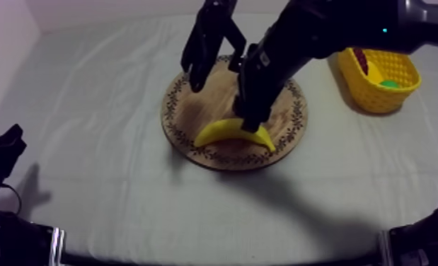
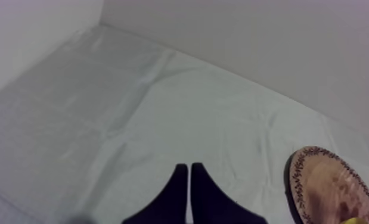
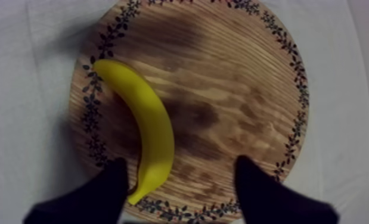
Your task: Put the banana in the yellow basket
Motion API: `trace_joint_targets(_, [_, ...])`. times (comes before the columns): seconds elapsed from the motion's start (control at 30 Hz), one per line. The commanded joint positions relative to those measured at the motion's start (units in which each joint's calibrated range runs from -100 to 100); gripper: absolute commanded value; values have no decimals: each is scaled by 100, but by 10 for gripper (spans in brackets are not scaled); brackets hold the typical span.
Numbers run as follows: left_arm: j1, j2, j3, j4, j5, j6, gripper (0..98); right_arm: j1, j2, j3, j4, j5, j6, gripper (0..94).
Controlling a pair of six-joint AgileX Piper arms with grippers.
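Banana (image 1: 232,131) lying on the board (image 1: 193,106) by its front rim, right gripper (image 3: 183,179) spread wide over one end, left gripper (image 2: 189,179) clenched empty, basket (image 1: 381,88) at tabletop's right edge

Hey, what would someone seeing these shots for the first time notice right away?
The bright yellow banana lying on the round wooden board mid-table stands out most. The right gripper is poised open over it, one finger close beside the banana's end. Next comes the yellow basket at the table's right side, and the left gripper, shut, low at the left side.
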Motion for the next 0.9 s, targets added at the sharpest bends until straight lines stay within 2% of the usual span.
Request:
trace_joint_targets(0.0, [-1,3,4,0,0,-1,1,18,3,5,-44,-133,15,841])
trace_joint_targets(0.1, [-1,3,4,0,0,-1,1,41,26,-59,-138,-183,69,900])
trace_joint_targets(0.2, [-1,3,4,0,0,-1,1,49,38,-77,-174,-226,72,920])
trace_joint_targets(0.5, [-1,3,4,0,0,-1,1,10,260,26,-161,-332,27,907])
trace_joint_targets(0.87, [-1,3,4,0,0,-1,1,78,1295,-193,50,-477,-171,883])
